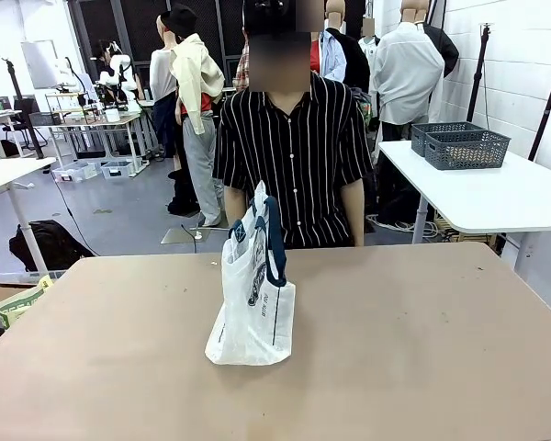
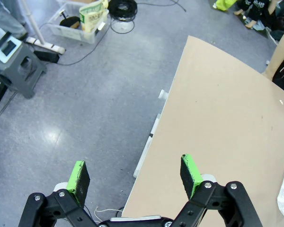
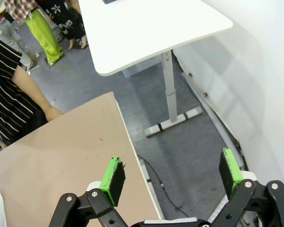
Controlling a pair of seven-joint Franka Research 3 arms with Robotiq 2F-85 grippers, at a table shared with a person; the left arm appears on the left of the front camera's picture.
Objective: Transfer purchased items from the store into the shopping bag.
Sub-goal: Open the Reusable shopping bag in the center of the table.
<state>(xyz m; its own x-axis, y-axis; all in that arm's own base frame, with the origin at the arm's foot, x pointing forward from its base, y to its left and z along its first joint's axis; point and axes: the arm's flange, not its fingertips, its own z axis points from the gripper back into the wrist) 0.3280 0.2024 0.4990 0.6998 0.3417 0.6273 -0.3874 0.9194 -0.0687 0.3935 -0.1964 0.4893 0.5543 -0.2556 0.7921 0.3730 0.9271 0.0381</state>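
Whitish shopping bag (image 1: 253, 312) stands waiting; left gripper (image 2: 135, 175) and right gripper (image 3: 172, 175) gape wide, empty; packing looks unstarted; next, find items to grab.

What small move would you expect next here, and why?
Both the left gripper and the right gripper hang with jaws open over the table's side edges, away from the shopping bag standing upright mid-table; so probably swing the left one inward toward it.
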